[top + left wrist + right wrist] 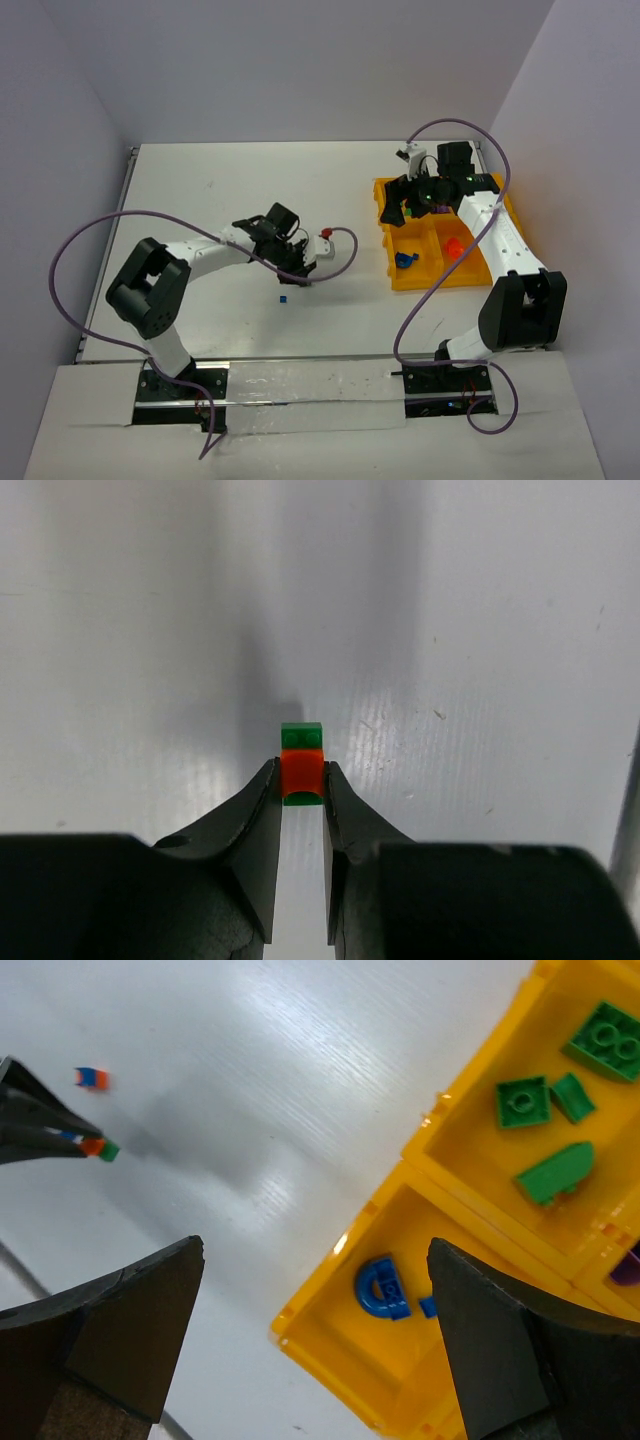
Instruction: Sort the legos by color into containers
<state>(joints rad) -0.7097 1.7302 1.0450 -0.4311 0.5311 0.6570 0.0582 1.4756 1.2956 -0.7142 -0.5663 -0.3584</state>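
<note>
Legos lie in the yellow tray on the right side of the white table. Green ones are in one box and blue ones are in the next. The right gripper hangs over the tray with its fingers wide apart, holding nothing. The left gripper pinches a tiny orange and green piece near the middle of the table. A blue and orange bit lies close by.

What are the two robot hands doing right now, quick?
Left gripper: closed on a tiny orange-and-green lego.
Right gripper: open, holding nothing.
</note>
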